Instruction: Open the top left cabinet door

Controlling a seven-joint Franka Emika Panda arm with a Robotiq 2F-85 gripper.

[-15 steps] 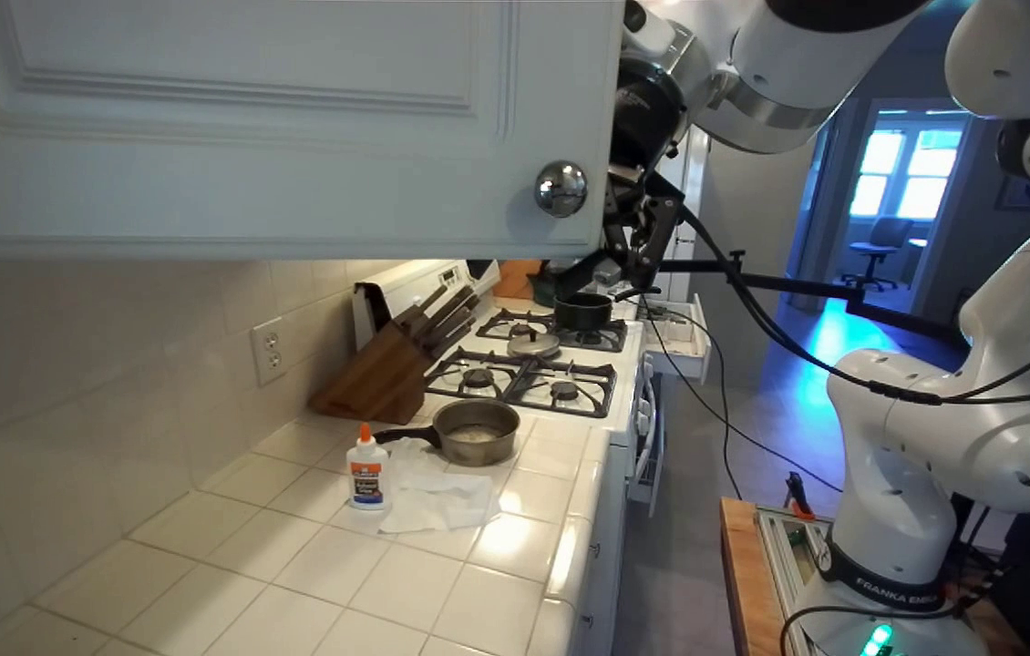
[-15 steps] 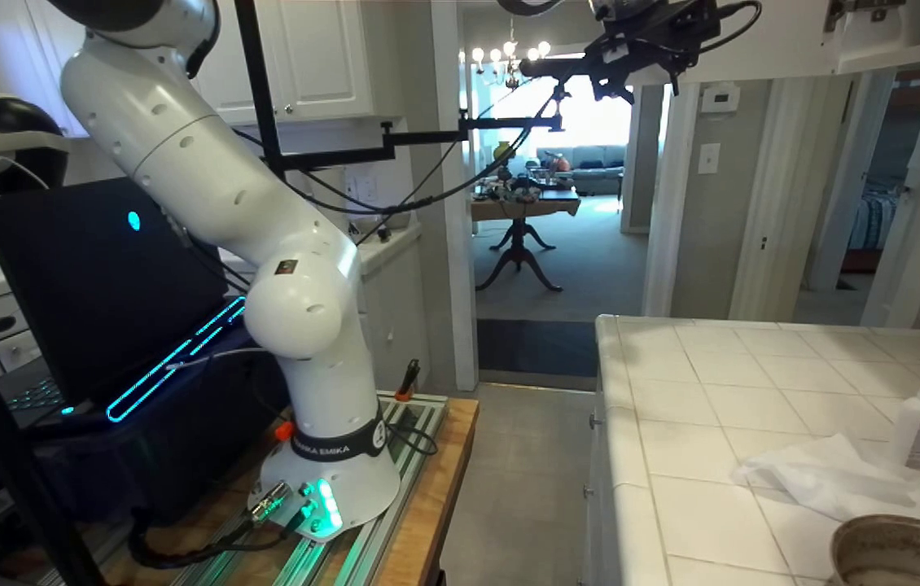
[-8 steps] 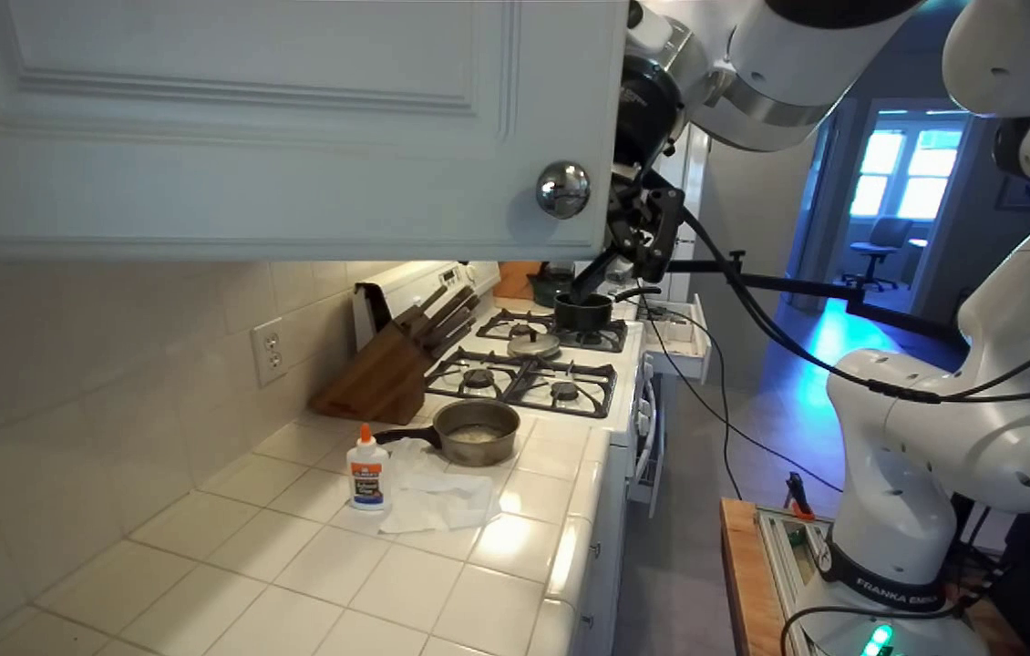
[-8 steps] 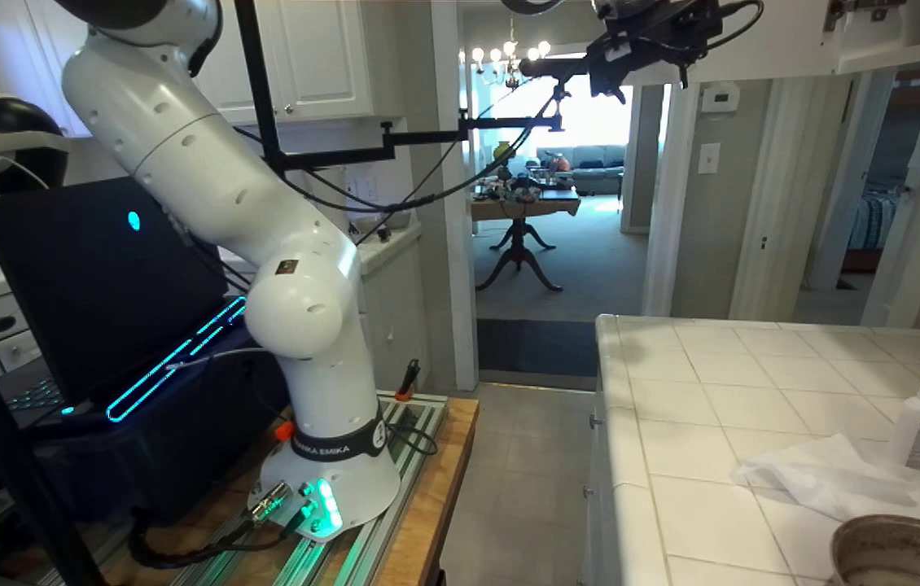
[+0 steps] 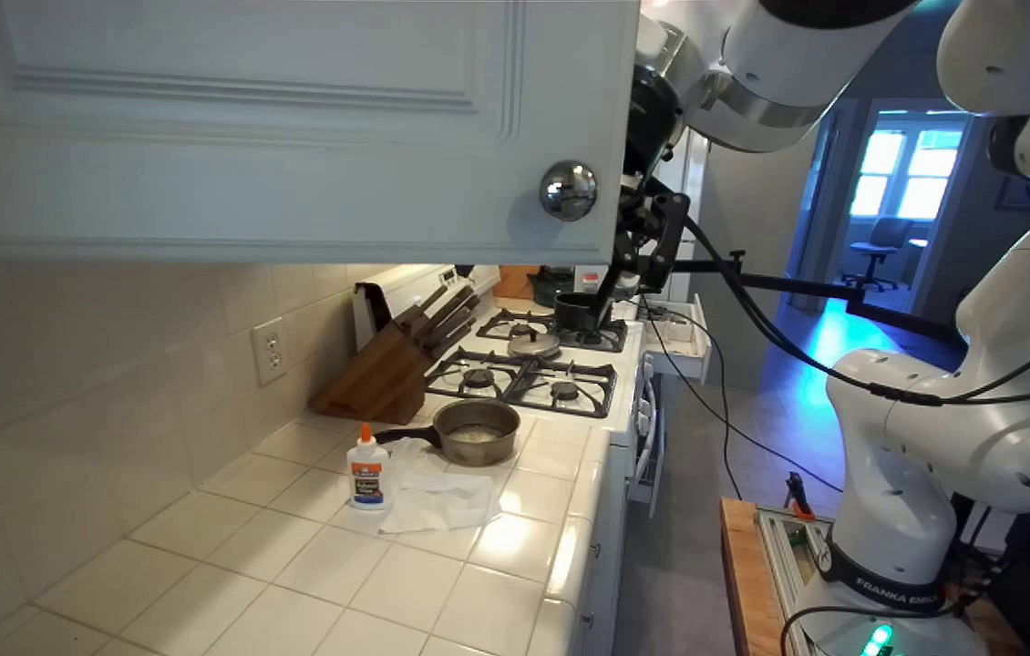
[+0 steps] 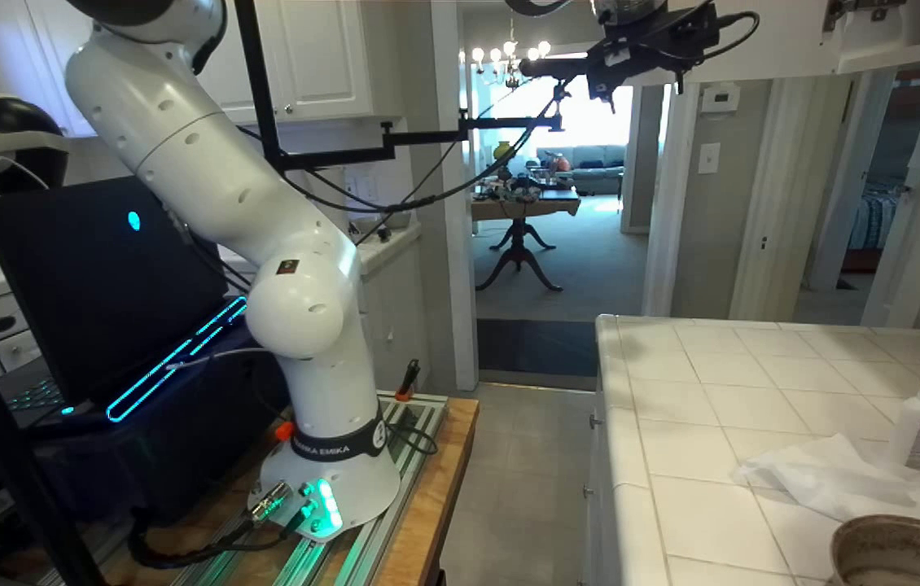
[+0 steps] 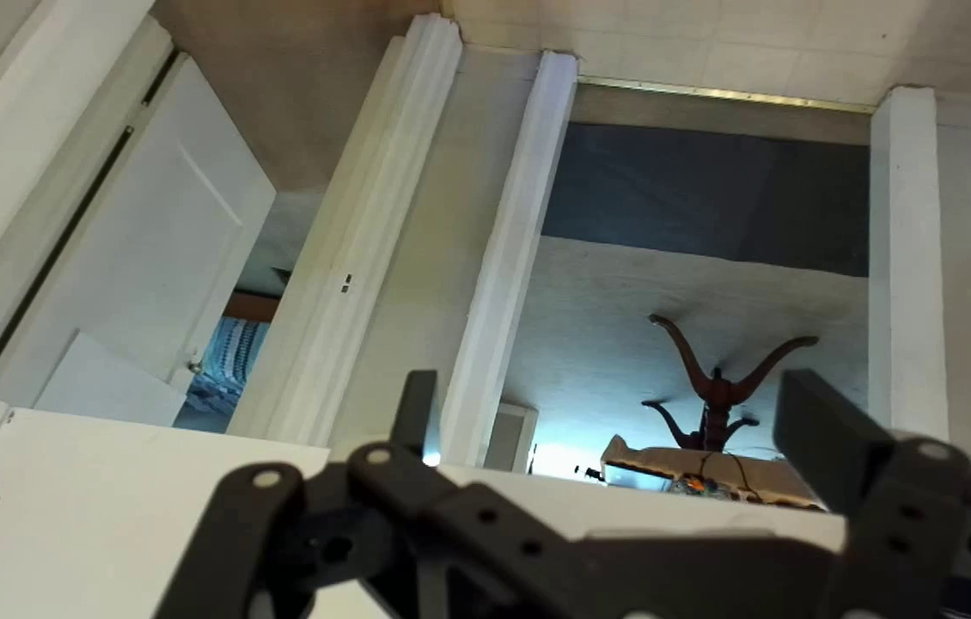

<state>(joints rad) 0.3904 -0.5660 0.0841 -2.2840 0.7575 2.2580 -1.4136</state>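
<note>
Its round knob (image 5: pixel 569 190) shiny, the moulded white door (image 5: pixel 242 178) partly hid the spread gripper (image 7: pixel 614 419); a pan (image 5: pixel 476 437) stood on the tiled bench (image 5: pixel 360 583).

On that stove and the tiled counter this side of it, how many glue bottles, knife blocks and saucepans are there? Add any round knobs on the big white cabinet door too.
Glue bottle: 1
Wooden knife block: 1
Grey metal saucepan and black saucepan: 2
Round silver knob on the white cabinet door: 1
Total: 5
</note>
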